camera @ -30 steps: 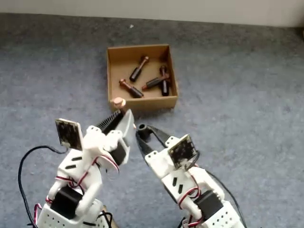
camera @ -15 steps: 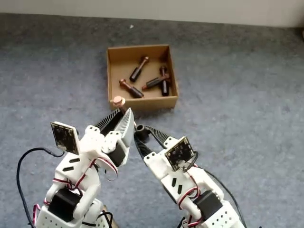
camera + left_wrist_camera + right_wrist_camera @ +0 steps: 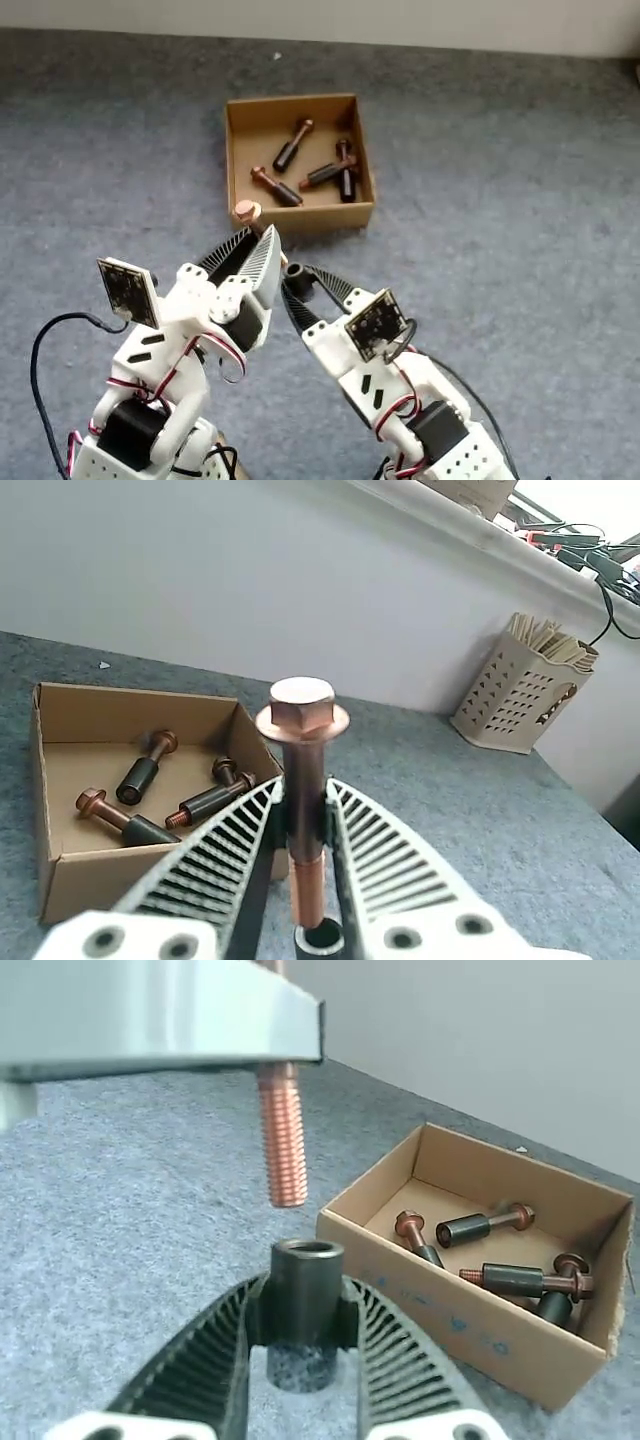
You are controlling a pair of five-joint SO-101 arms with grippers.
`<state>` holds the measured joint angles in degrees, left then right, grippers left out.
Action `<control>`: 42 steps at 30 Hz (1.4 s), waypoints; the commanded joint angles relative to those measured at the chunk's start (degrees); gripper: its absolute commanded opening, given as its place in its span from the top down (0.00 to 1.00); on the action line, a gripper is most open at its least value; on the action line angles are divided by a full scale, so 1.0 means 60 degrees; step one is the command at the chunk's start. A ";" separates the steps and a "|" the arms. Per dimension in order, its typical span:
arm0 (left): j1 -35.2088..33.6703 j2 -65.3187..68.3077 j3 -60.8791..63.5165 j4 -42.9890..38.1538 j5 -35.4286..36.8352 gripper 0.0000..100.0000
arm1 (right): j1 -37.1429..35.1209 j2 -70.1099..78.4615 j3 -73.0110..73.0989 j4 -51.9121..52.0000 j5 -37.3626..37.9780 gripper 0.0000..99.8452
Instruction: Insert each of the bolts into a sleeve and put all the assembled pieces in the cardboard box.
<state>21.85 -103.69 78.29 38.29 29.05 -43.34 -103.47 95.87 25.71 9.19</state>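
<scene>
Gripping bolt [image 3: 281,1145] in left end effector [image 3: 305,788], sleeve [image 3: 306,1272] in right end effector [image 3: 305,1300]; risk of misaligned tip catching sleeve rim.

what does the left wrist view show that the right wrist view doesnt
Left wrist, not right wrist: the hex head of the bolt, the left gripper shut on its shank, and a perforated holder of sticks by the wall.
Right wrist, not left wrist: the right gripper shut on the upright sleeve, and the open gap between the bolt's threaded tip and the sleeve's mouth.
Both: the bolt's thread, the sleeve's rim, and the cardboard box with four assembled pieces inside.
</scene>
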 commanded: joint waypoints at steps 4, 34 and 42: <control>0.1018 -0.0095 0.0007 -0.0190 0.0044 0.99 | -0.0110 -0.0286 0.1267 -0.0784 0.0557 1.00; 0.0901 -0.0095 0.0359 0.0498 -0.0308 0.99 | -0.0374 -0.0286 0.1194 -0.0784 0.0571 1.00; 0.0901 -0.0095 0.0330 0.0527 -0.0308 0.99 | -0.0505 -0.0286 0.1194 -0.0784 0.1201 1.00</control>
<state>26.59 -103.87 81.36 41.10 27.30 -45.10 -103.38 95.87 22.73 15.25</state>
